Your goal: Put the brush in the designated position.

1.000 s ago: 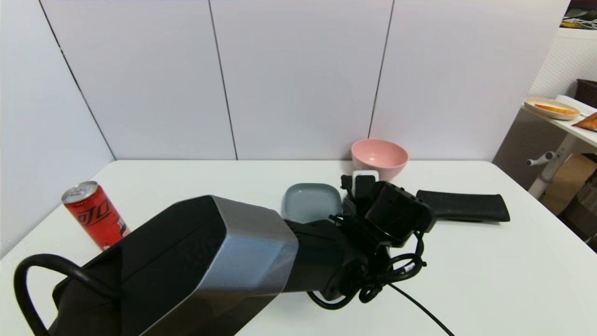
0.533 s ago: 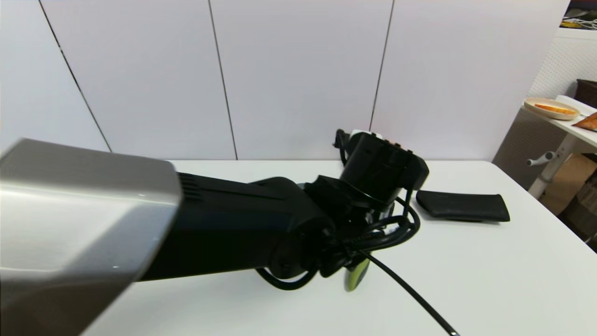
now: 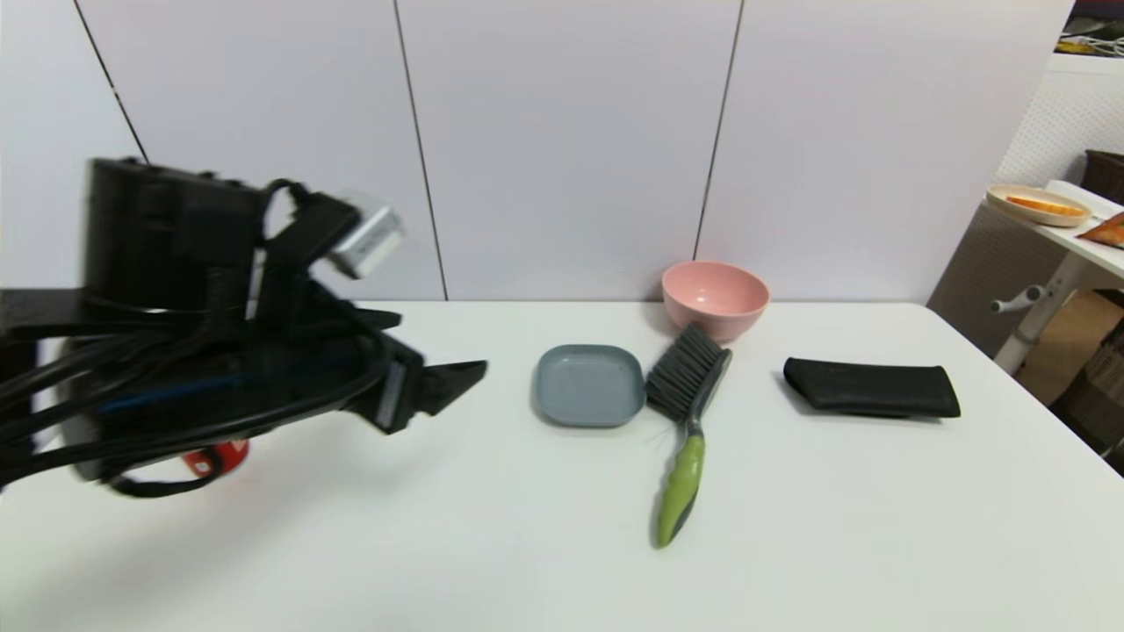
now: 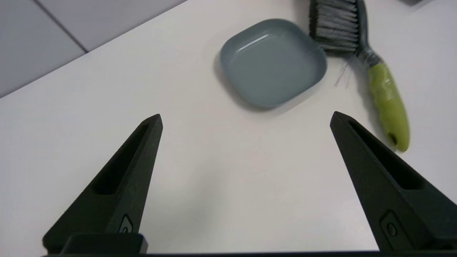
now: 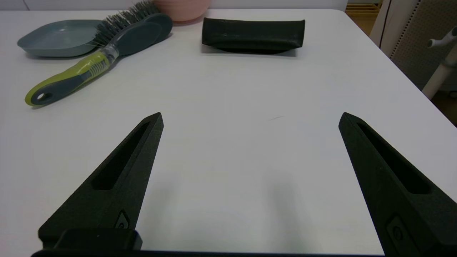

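Brush on the bench beside the grey dish

Brush (image 3: 687,412) lies flat on the white bench (image 3: 878,527), free of both arms. Its dark grey bristles rest against the side of the grey square dish (image 3: 589,384), and its oval head points toward the pink bowl (image 3: 715,298), which stands just behind the dish at the wall. The lime-green handle runs away from the dish toward the robot. On the far side of the brush from the dish, well apart, lies the flat black pouch (image 3: 871,387).

The left gripper (image 4: 246,119) hangs in the air off the dish's other side, away from the brush, its jaws released and spread wide with nothing between them. A red can (image 3: 215,457) shows partly behind that arm. The right gripper (image 5: 250,117) sits low over bare bench on the robot's side of the pouch, its jaws likewise spread and empty.
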{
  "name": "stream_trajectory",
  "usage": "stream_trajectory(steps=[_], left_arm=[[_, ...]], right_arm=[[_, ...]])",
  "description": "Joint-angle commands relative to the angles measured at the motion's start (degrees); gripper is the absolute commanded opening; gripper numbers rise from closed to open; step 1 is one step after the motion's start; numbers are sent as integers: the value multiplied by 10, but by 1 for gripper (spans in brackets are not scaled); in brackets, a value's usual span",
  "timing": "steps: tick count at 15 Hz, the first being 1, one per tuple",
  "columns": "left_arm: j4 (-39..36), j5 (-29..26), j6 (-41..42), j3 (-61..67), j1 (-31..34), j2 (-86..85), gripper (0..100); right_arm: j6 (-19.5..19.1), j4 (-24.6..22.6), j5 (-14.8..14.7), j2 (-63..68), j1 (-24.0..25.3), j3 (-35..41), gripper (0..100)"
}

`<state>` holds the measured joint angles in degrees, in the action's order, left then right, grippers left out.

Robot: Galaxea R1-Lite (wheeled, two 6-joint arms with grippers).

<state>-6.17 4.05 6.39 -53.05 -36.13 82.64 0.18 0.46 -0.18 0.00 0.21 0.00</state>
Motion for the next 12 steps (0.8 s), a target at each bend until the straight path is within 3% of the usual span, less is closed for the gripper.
stream_trajectory(steps=[1,4,6,9,12], left_arm=[[-220,-97,92,343,231,-343,100],[-219,-101,97,470,346,-519,100],[-203,-99,93,529,386,-608,100],[-112,-91,69,531,388,-703,100],[73,-83,41,528,360,-831,100]], right_arm=[[0,0,0,1,1,1,100],[0,0,0,1,1,1,100],[0,0,0,1,0,1,100],[0,0,0,1,0,1,100],[0,0,0,1,1,1,100]])
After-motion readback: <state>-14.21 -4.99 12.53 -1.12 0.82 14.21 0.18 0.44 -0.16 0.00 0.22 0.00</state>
